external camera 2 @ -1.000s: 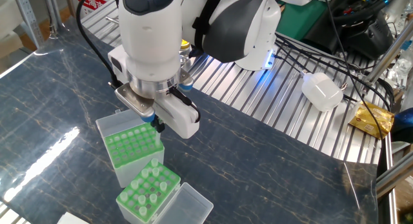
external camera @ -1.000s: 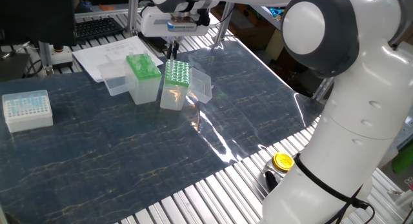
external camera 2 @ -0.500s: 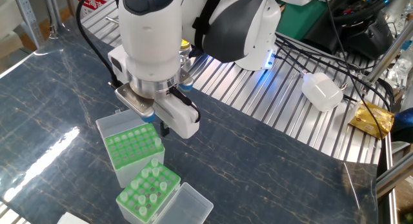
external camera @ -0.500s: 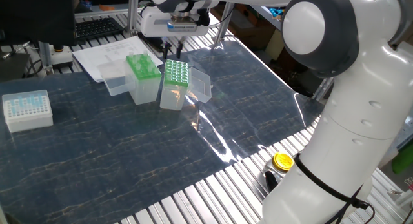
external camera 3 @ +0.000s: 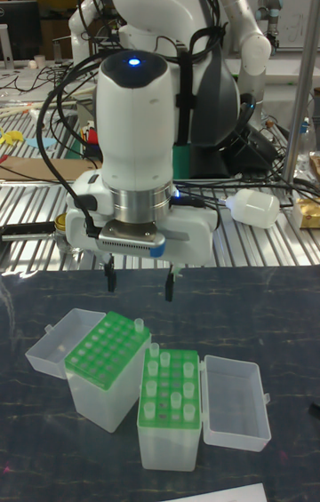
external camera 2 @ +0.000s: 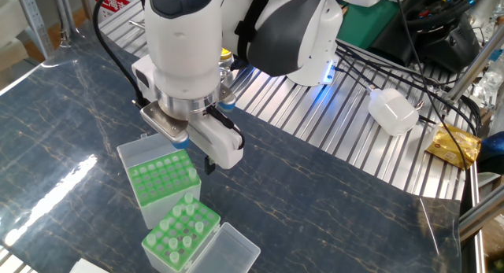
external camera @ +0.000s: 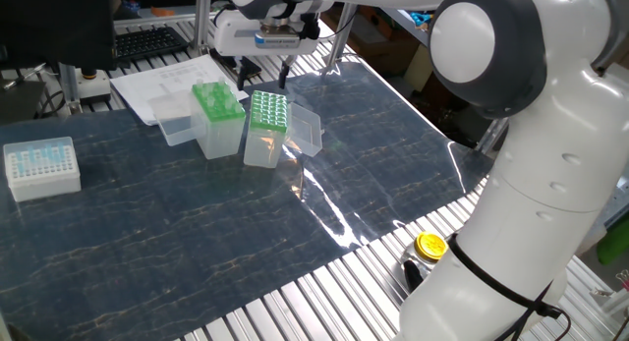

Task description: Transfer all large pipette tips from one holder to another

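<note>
Two green racks on clear boxes stand side by side with their lids open. The rack nearer the arm (external camera: pixel 267 112) (external camera 2: pixel 161 181) (external camera 3: pixel 107 344) shows rows of holes and one large pipette tip (external camera 3: pixel 135 324) at a far corner. The other rack (external camera: pixel 217 100) (external camera 2: pixel 181 226) (external camera 3: pixel 171 386) holds several upright large pipette tips. My gripper (external camera: pixel 265 79) (external camera 2: pixel 198 158) (external camera 3: pixel 140 282) hangs just above the far edge of the nearer rack. It is open, its fingers wide apart with nothing between them.
A white box of small pale-blue tips (external camera: pixel 41 167) sits at the table's left. Papers (external camera: pixel 167 85) lie behind the racks. A yellow cap (external camera: pixel 430 246) rests on the slatted edge by the robot base. A white container (external camera 2: pixel 392 112) and cables lie on the slats.
The gripper's fingers, close together a second ago, have spread wide apart above the nearer rack. The arm itself has hardly moved.
</note>
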`<state>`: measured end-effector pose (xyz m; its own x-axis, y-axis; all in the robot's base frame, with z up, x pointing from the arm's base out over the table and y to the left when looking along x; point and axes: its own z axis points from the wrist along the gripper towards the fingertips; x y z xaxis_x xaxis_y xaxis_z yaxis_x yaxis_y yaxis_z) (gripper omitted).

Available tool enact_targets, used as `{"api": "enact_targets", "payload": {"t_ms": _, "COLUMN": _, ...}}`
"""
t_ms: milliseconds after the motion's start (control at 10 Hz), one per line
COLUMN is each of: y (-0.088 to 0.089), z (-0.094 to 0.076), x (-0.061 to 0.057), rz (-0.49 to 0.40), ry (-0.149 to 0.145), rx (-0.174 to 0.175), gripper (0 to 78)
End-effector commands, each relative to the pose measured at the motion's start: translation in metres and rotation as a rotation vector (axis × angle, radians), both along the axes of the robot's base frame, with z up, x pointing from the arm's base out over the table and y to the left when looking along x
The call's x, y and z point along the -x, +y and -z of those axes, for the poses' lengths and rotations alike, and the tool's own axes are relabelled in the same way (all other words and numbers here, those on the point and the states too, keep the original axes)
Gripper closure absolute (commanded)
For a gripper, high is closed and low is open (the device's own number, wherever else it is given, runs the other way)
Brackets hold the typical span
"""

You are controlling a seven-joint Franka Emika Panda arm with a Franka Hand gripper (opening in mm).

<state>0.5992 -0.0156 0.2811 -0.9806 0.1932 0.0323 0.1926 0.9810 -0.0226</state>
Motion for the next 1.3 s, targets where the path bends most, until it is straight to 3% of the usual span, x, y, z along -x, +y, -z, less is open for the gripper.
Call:
{"api": "enact_targets", "payload": {"t_ms": 100, "y": 0.000, "z": -0.002, "x": -0.001, "rz": 0.002, "ry": -0.003, "rx": -0.001, "gripper": 0.1}}
{"api": "enact_targets", "payload": {"t_ms": 200, "y": 0.000, "z": -0.002, "x": -0.001, "rz": 0.002, "ry": -0.003, "rx": -0.001, "gripper": 0.1}}
{"api": "enact_targets", "payload": {"t_ms": 300, "y": 0.020, "z": -0.008, "x": 0.001, "rz": 0.198, "ry": 0.034, "rx": 0.011, "gripper": 0.1}}
{"api": "enact_targets", "payload": {"t_ms": 1300, "y": 0.052, "z": -0.001, "x": -0.002, "rz": 0.364, "ry": 0.035, "rx": 0.015, "gripper": 0.1}}
